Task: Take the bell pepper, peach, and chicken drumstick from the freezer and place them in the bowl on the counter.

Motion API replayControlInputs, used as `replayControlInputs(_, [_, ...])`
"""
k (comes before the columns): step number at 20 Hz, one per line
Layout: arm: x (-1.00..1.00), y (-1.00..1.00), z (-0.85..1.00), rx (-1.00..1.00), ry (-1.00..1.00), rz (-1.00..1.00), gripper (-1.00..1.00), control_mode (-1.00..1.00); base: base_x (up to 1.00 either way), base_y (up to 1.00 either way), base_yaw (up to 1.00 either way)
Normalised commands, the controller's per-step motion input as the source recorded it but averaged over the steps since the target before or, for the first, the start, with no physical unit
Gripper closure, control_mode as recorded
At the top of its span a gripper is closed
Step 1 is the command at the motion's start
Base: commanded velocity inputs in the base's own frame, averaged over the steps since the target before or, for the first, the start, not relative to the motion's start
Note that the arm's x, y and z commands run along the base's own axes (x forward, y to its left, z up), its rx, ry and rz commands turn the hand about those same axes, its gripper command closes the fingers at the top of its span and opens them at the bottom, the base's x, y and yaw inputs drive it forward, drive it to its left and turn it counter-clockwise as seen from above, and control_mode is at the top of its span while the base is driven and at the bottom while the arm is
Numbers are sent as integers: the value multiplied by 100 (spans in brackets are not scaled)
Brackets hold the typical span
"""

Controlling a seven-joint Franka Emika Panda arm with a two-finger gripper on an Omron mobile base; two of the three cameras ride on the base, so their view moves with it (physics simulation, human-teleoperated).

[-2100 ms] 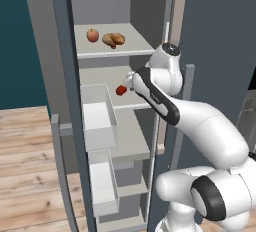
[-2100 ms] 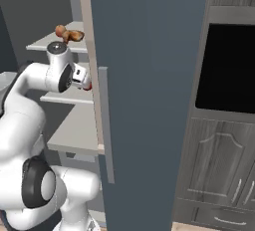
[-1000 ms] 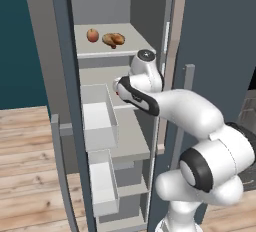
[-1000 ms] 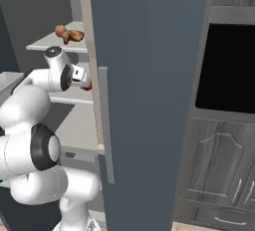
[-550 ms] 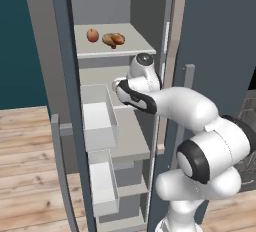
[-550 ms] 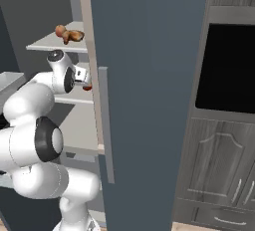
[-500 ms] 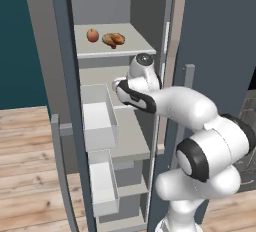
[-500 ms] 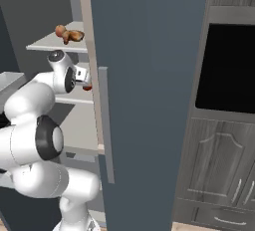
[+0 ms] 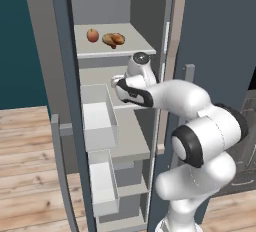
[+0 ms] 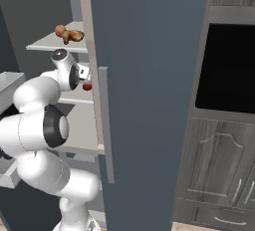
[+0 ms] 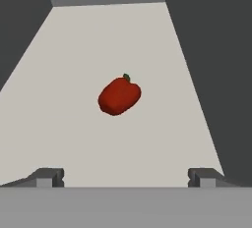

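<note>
The freezer [image 9: 60, 51] stands open. On its second shelf [image 11: 74, 65] lies the small red bell pepper [image 11: 119, 96], a short way ahead of my gripper [image 11: 126, 178], whose fingertips [image 11: 49, 177] stand wide apart with nothing between them. From the right the bell pepper [image 10: 87, 86] shows just below the hand, and my gripper [image 10: 85, 79] is open. On the top shelf rest the round peach [image 9: 92, 35] and the golden-brown chicken drumstick [image 9: 113, 39], with the drumstick [image 10: 70, 35] above my hand. The bowl and the counter are out of view.
White translucent door bins [image 9: 97, 121] hang on the open door at the left, close to my forearm. The dark blue-grey door panel [image 10: 149, 75] stands right beside the arm. A black oven front [image 10: 226, 65] and wood-grain cupboards [image 10: 219, 165] lie to the right.
The arm has swung its elbow in and the hand has reached deeper into the second shelf toward the bell pepper. The jaws stay open and the foods have not moved.
</note>
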Motion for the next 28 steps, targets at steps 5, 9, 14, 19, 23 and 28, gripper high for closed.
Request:
replayControlInputs(5, [22,0,-15,0,5,-4,-100,-100,0,0,0])
replayControlInputs(9, [15,3,-29,0,3,-3,-100,-100,0,0,0])
replayControlInputs(14, [13,6,-26,0,2,-2,-100,-100,0,0,0])
replayControlInputs(19, [26,8,-8,0,2,-1,-100,-100,0,0,0])
replayControlInputs(23, [44,7,0,0,3,-2,-100,-100,0,0,0])
replayControlInputs(28, [46,7,-10,0,5,-3,-100,-100,0,0,0])
